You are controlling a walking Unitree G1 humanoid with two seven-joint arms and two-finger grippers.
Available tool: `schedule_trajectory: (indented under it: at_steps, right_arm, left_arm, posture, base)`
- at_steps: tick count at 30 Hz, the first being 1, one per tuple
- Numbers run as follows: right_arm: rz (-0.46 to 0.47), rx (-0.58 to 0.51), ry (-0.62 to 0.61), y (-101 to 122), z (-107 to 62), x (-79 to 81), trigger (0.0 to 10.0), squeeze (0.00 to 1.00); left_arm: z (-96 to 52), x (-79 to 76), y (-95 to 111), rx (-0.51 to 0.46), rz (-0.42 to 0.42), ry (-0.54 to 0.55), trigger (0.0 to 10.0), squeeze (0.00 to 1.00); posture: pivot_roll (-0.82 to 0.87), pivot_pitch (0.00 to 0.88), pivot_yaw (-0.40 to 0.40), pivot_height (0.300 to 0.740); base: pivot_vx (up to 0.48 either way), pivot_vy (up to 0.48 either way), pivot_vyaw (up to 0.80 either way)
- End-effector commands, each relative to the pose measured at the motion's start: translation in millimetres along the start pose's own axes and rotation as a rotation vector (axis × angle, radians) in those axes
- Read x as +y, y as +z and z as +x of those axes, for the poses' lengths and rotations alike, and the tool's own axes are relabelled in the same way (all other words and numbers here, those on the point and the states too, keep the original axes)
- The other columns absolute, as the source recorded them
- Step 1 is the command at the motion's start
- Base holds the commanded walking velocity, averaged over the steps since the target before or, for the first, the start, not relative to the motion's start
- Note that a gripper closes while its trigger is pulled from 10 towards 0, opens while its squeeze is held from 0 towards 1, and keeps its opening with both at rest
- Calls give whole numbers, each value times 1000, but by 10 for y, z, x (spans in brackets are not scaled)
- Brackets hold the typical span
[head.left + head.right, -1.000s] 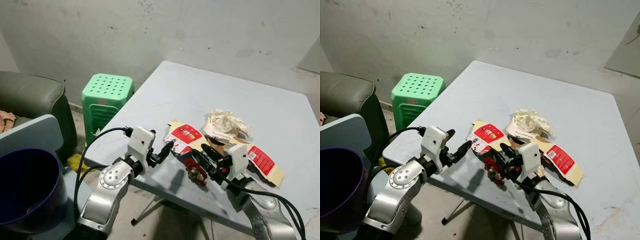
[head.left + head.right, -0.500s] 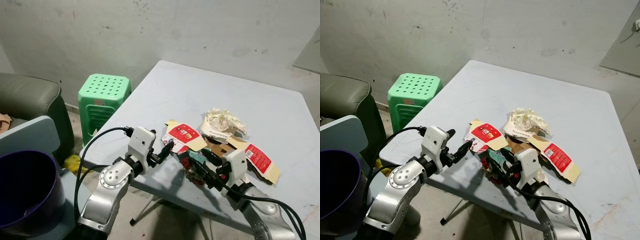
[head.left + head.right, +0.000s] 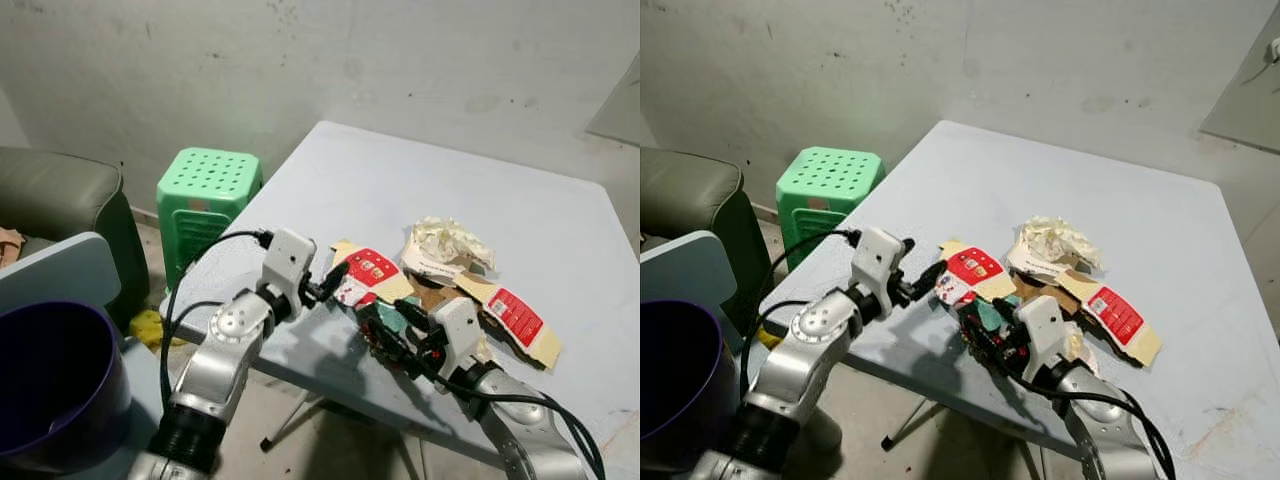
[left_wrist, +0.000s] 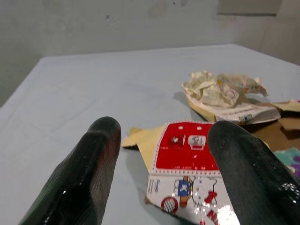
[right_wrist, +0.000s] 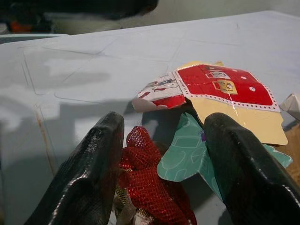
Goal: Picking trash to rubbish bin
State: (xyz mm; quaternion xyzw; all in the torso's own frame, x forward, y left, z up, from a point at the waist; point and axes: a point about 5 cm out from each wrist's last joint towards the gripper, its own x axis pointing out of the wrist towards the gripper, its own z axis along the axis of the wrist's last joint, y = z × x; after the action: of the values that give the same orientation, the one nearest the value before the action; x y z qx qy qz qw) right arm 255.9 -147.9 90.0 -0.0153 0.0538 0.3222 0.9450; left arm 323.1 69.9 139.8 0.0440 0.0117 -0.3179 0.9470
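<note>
Your right hand (image 5: 159, 154), fingers wide, straddles the red mesh scrap (image 5: 150, 197) while your left hand (image 4: 159, 154) gapes toward glossy red-and-cream card packaging (image 4: 190, 161) on the pale surface (image 3: 380, 190).

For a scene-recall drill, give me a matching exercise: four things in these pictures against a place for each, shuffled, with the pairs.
Things:
1. red mesh scrap
2. green stool
3. purple bin
4. crumpled paper

Places:
A. on the floor, between the sofa and the table
B. on the table, beyond the red-printed cartons
C. between the right end effector fingers
D. low on the robot's left, off the table

Pairs: 1-C, 2-A, 3-D, 4-B
</note>
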Motion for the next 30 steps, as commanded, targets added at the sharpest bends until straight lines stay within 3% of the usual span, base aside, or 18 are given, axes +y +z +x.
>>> schedule_trajectory:
  at_steps: [1,10,18,24,30]
  right_arm:
    - [-47,-19,6,68,70,28,10000,0]
    - [-50,-44,54,185,267,103,10000,0]
    - [-42,-46,43,215,320,59,10000,0]
    - [-67,0,50,116,284,49,10000,0]
    - [-138,-90,81,222,147,-3,10000,0]
  left_arm:
    - [57,-19,11,-7,-4,-13,10000,0]
    - [75,-105,-1,-9,-42,-47,10000,0]
    - [-94,-314,-183,37,-51,-124,10000,0]
    - [-140,-329,-171,34,-69,-110,10000,0]
    - [-191,-250,-85,13,-75,-77,10000,0]
  posture:
    - [-80,0,-61,740]
    - [-70,0,-65,740]
    - [-64,0,-64,740]
    - [-50,0,-71,740]
    - [-47,0,-72,740]
  base:
    - [0,0,0]
    - [0,0,0]
    - [0,0,0]
    - [0,0,0]
    - [0,0,0]
